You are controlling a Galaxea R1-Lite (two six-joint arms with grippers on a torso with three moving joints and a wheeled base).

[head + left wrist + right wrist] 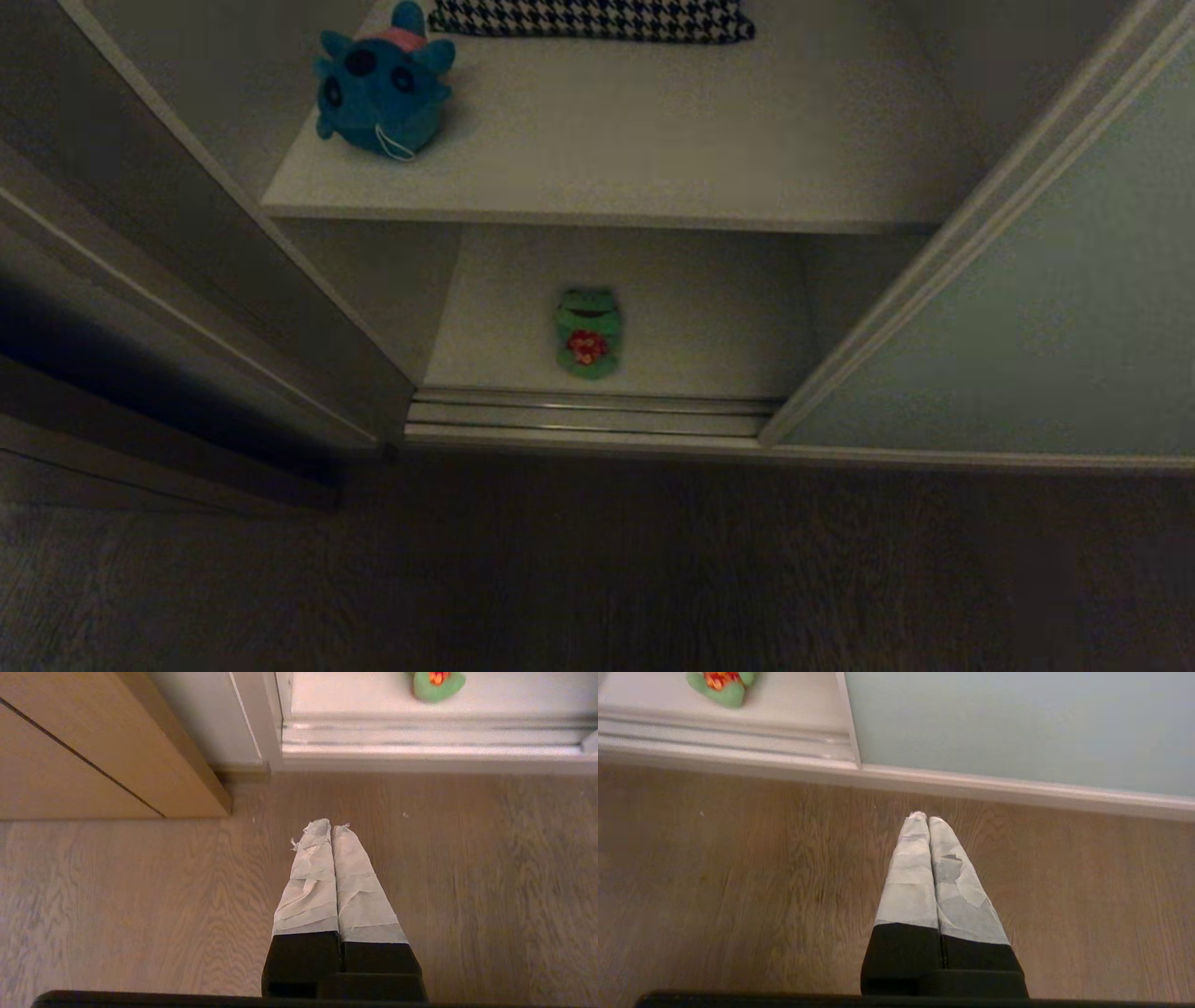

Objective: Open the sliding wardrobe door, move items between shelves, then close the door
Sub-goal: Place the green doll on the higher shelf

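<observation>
Left gripper point(331, 828) pointed forward and somewhat down over the wood floor point(140, 896), taped fingers pressed together, holding nothing. Right gripper point(924, 819) likewise, closed and empty, just short of the sliding wardrobe door point(1017, 723). Door stood slid to the right, wardrobe open. Ahead past the floor track point(588, 415), green frog point(588, 331) lay on the bottom shelf point(709, 317), nearer the left gripper. Teal-blue toy point(383, 89) sat on the upper shelf point(653, 159), left end, beside the houndstooth cushion point(593, 19). Judged next step: a toy pick. Best to part the fingers before reaching in over the track, then close around the plush body.
</observation>
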